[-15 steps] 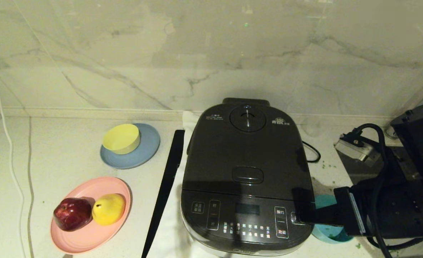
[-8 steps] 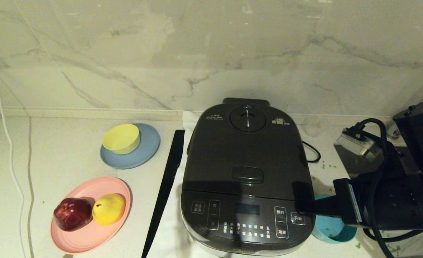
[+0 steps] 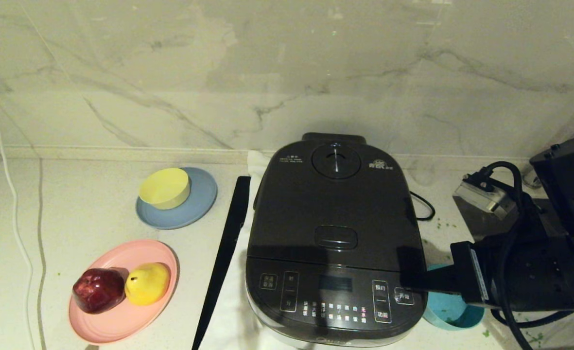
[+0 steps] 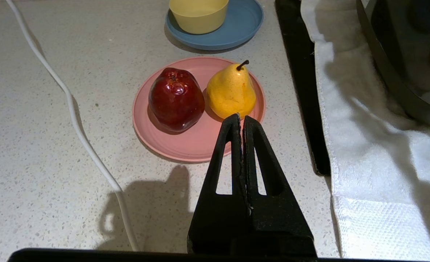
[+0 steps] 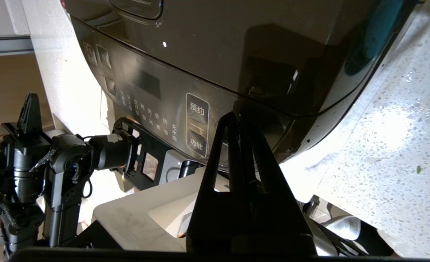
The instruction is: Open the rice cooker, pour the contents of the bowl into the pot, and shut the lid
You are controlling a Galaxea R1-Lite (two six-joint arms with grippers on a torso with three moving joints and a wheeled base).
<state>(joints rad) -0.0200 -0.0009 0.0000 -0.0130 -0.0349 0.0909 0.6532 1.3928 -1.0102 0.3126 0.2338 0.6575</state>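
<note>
lid down, right gripper at the front panel
right gripper (image 3: 410, 284), jaws closed empty, tips at the rice cooker (image 3: 335, 233) button corner; bowl (image 3: 449, 311) sits beside it on the table; left gripper (image 4: 242, 122) parked, jaws closed.

My dark grey rice cooker (image 3: 335, 243) sat with its lid (image 3: 335, 204) shut; the teal bowl (image 3: 449, 311) lay just beside its right front corner.

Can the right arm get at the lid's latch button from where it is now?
Probably yes. The right gripper, shut, sits at the front panel's right edge on the rice cooker. The latch button lies just up the closed lid, with nothing on it in the way.
</note>
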